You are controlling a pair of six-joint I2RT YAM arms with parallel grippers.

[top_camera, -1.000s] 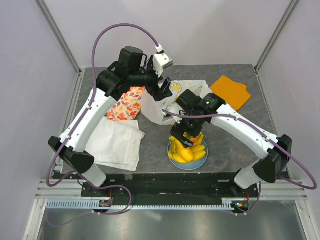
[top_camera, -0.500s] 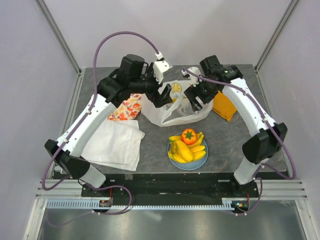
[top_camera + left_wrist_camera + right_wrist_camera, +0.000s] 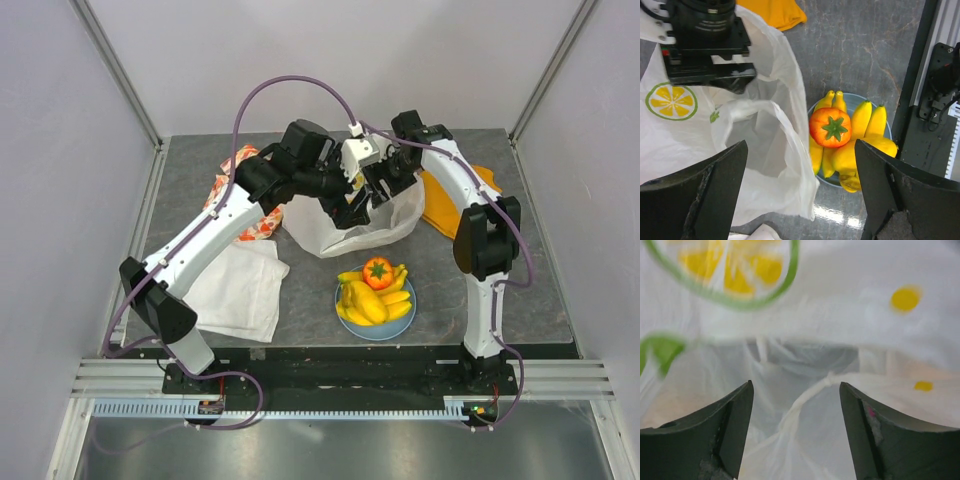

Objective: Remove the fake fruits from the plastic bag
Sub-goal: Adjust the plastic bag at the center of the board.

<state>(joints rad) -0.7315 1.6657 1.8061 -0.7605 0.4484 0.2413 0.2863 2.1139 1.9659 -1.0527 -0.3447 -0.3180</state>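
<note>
Found the plastic bag crumpled on the far middle of the table, mouth gaping, a lemon-slice print on its side. Saw both arms meeting over it. Noted the left gripper hovering above the bag's mouth, jaws wide apart, clamped on nothing. Noted the right gripper pushed close against the bag's film, jaws apart, a twisted strand of plastic showing between them. Spotted the fake fruits outside the bag, just on its near side: yellow bananas piled on the light-blue plate, the red-orange fruit with green top resting on them
</note>
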